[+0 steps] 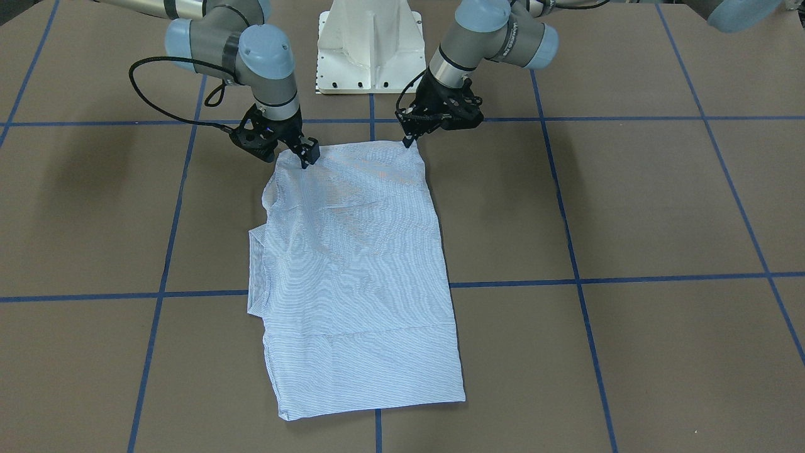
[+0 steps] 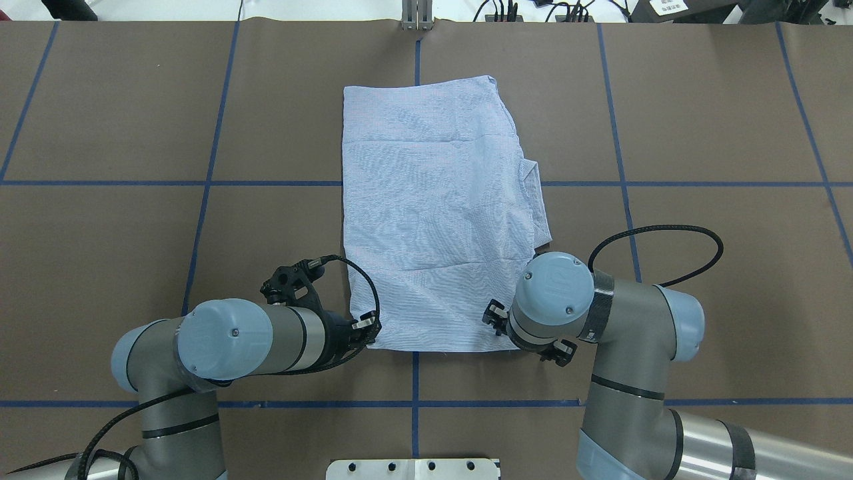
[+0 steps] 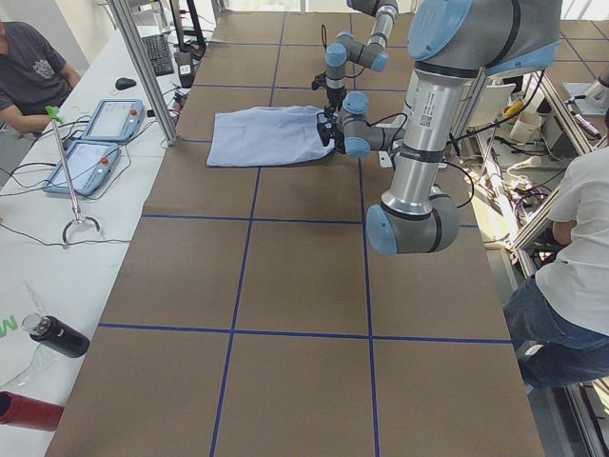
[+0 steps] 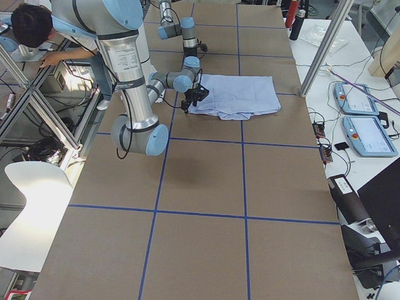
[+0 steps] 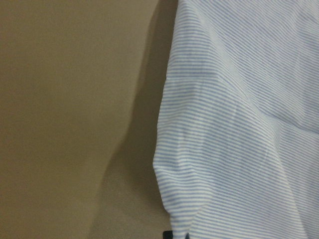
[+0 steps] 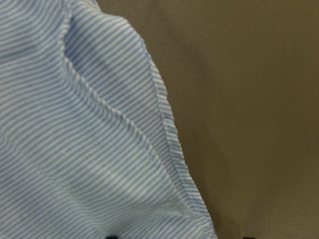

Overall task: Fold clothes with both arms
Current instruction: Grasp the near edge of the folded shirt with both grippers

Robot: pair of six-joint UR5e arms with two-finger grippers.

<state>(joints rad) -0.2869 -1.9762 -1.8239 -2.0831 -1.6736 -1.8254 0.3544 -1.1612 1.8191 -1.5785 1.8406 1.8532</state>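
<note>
My left pincer [image 1: 410, 139] is down at the table [image 1: 629, 207], closed on the corner of the striped shirt [image 1: 352, 270] nearest my base. In its wrist view the cloth rises off the brown surface towards my fingertips and casts a shadow beside its edge. From this pincer the folded shirt runs away across the table as a long rectangle. Its near edge stretches sideways, fairly straight, to my other pincer.

My right pincer [image 1: 308, 156] is open at the other near corner. Creases fan out from the corner into the fabric, and a seamed edge climbs towards my fingers in the wrist view. Beyond this pincer, on its outer side, a folded layer sticks out a little from the shirt's long edge.

Blue tape lines [image 1: 629, 278] cross under the shirt ahead of both pincers. The white pedestal [image 1: 370, 44] stands behind and between them.
</note>
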